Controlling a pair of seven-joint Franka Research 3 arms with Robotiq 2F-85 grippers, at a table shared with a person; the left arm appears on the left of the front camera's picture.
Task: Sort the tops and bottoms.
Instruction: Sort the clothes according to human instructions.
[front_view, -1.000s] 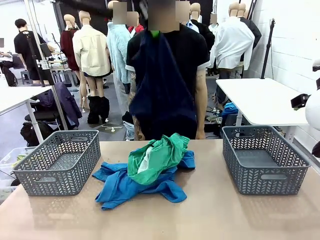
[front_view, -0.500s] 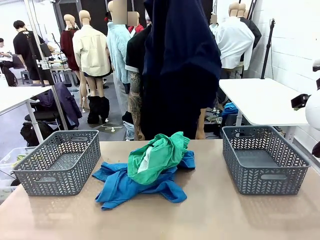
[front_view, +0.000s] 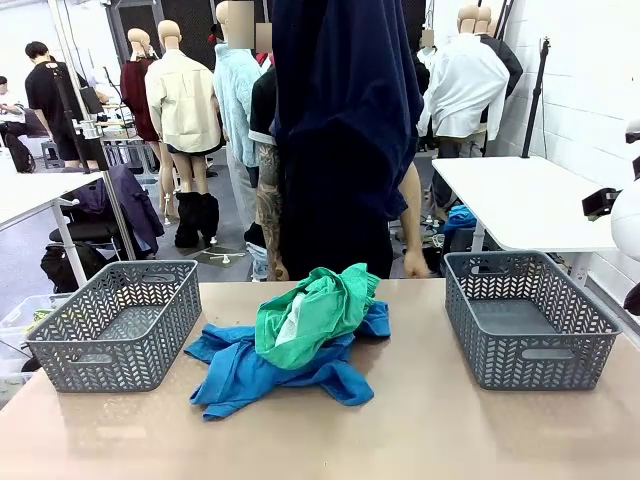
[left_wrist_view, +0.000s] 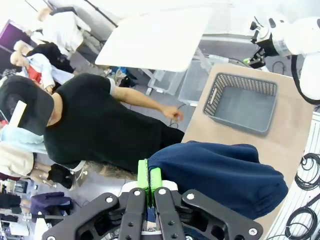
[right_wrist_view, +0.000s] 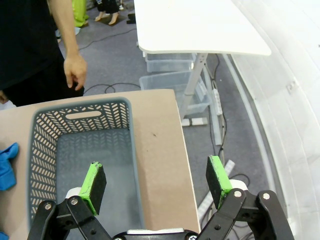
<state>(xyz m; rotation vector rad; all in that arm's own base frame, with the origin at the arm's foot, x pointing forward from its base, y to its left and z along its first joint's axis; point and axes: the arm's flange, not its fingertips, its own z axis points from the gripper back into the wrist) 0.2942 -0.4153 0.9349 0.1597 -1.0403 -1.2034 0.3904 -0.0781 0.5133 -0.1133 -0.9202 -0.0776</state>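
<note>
Front view: navy garment (front_view: 345, 100) screens the person (front_view: 268, 205); left gripper (left_wrist_view: 149, 176) seemingly clamps it, right gripper (right_wrist_view: 156, 177) wide above basket (right_wrist_view: 42, 150).

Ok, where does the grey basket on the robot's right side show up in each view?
Front view: the grey basket stands at the right of the tabletop.
Left wrist view: it sits upper right, beyond the dark navy garment.
Right wrist view: it fills the lower left, running to the bottom edge.
Shared landmark: the white side table behind the basket.
</note>
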